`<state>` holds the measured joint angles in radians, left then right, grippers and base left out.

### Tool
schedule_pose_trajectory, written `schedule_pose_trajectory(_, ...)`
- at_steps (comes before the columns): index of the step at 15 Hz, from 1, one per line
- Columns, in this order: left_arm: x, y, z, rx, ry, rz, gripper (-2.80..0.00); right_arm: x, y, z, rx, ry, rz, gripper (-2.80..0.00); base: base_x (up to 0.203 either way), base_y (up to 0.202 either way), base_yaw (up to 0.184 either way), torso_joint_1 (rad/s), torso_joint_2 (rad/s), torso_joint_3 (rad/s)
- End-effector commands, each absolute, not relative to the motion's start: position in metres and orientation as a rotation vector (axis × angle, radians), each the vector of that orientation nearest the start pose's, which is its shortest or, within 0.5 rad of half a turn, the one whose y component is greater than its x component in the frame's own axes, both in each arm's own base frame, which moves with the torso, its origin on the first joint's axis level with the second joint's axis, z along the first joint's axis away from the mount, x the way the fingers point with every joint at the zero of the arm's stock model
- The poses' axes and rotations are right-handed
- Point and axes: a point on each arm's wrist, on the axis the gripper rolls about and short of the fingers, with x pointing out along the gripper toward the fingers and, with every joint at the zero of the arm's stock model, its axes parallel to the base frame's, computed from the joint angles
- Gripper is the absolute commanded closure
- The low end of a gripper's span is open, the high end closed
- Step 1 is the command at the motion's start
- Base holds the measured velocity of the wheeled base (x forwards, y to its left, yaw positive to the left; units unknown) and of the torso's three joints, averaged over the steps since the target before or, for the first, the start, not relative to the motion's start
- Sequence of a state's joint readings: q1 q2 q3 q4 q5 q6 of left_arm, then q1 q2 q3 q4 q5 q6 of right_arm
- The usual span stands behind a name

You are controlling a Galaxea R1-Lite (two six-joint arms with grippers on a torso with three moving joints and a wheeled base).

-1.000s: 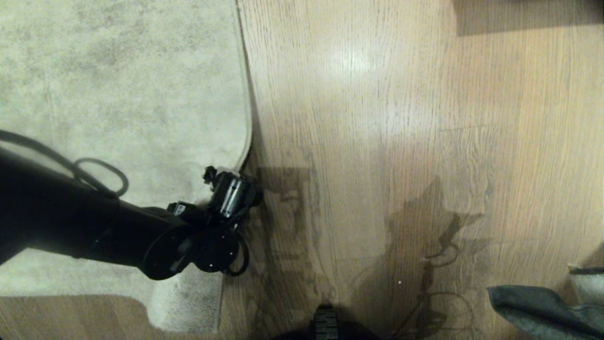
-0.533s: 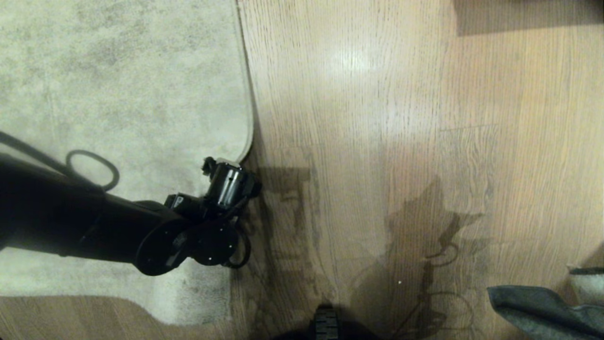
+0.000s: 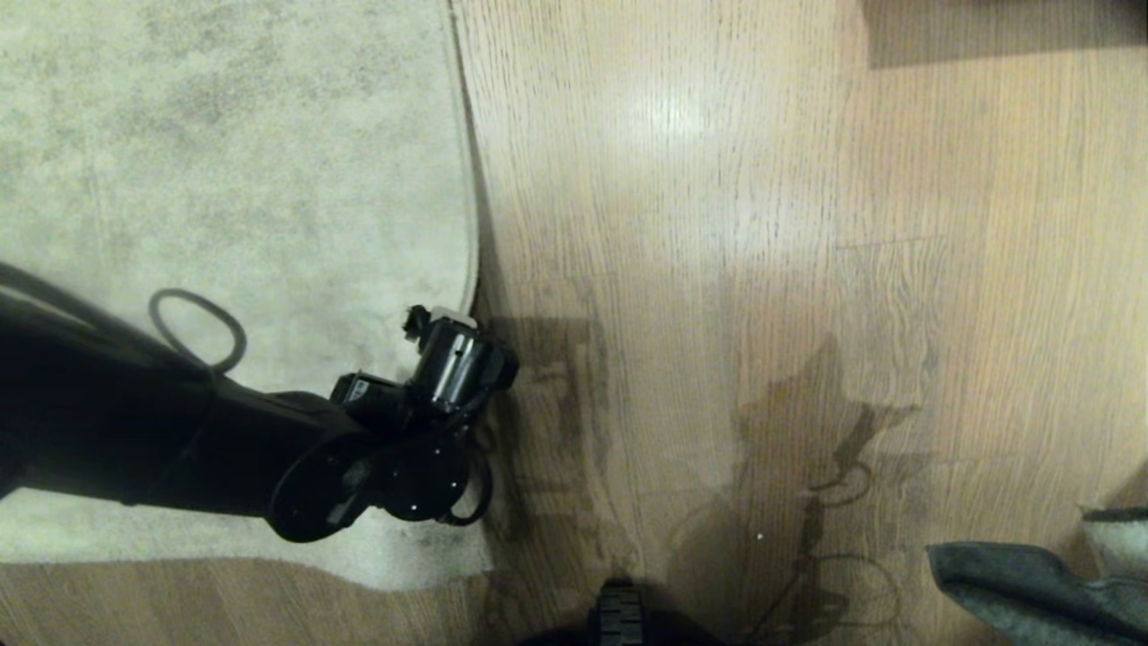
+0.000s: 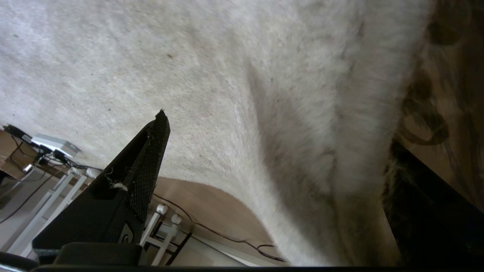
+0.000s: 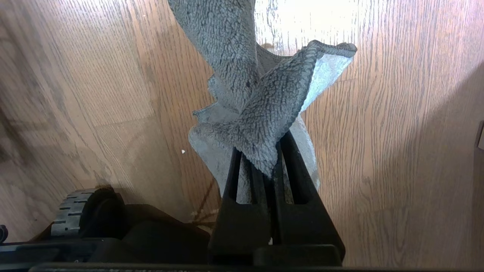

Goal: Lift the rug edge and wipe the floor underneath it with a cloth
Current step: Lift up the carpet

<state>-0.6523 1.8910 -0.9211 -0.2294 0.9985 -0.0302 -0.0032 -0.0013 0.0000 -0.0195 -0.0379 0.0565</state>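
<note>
The rug edge (image 3: 473, 224) — the thin-bound right-hand border of a large mottled beige-grey short-pile rug — runs from far to near down the left half of the head view, meeting the light brown wood-grain plank floor (image 3: 717, 224). Near its near-right corner the border looks slightly raised and curled, with a dark shadow beneath it, though most of the rug lies flat.

The left gripper (image 3: 448, 327) sits right at that corner on the black left arm. In its wrist view the jaws stand wide apart, with only one mesh-padded finger (image 4: 153, 158) plainly visible against the pale pile and nothing caught in them.

The right gripper (image 5: 269, 166) hangs at the near right, apart from the rug, its jaws pinched tight on the small fluffy dark grey cloth (image 5: 249, 113) with its pale underside — the cloth dangles over bare floor.

By my reading, the cloth is already in hand, but the lift is not secured and no wiping under the rug has begun.
</note>
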Motion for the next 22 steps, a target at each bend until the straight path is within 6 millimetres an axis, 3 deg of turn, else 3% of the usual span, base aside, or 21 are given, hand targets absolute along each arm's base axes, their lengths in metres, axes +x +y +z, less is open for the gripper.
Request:
schedule_pose_trajectory(1,0.269,-0.183,0.114,0.537,0.511,0.337,-2.80,-0.023,-0.001,0.078,0.057,-0.021,-0.041,0.00,0.000,0.000,0.000,0.000,0.00,0.000)
schedule_pose_trajectory(22,0.282,-0.188,0.098,0.538,0.476,0.426,-2.80,-0.023,-0.001,0.078,0.057,-0.021,-0.041,0.00,0.000,0.000,0.000,0.000,0.00,0.000)
